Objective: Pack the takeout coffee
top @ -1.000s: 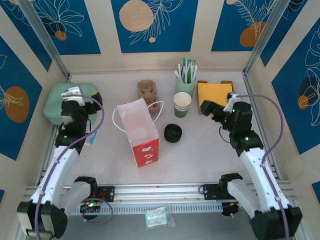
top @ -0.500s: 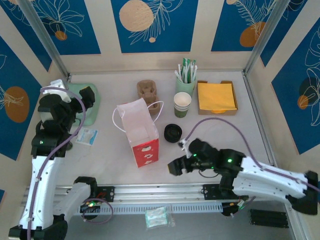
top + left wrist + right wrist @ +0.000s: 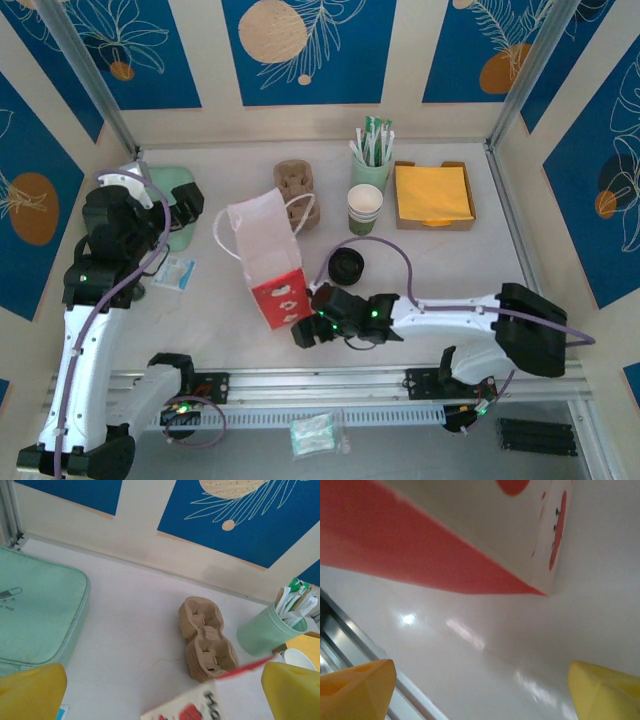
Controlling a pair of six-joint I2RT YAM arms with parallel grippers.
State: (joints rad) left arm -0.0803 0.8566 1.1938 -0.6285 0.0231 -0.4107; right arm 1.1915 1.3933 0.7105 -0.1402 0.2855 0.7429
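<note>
The right pincer [image 3: 480, 692] gapes wide, with bare tabletop [image 3: 520, 645] between its yellow fingertips [image 3: 357, 687]. It sits low beside the red foot of the paper bag [image 3: 268, 250]; whether it touches the bag I cannot tell. The bag stands with its mouth open. Just beyond that arm the black lid [image 3: 346, 265] lies flat on the tabletop. Farther back the white cup [image 3: 364, 208] stands upright and uncovered, apart from the lid. Just behind the cup a green tumbler [image 3: 372, 170] holds sticks [image 3: 373, 140]. To their right a shallow tray [image 3: 470, 205] holds yellow napkins [image 3: 432, 192]. The cardboard carrier [image 3: 207, 640], its wells bare, sits behind the bag. The left pincer [image 3: 183, 205] is equally wide and grips nothing, raised over a mint pouch [image 3: 35, 615].
</note>
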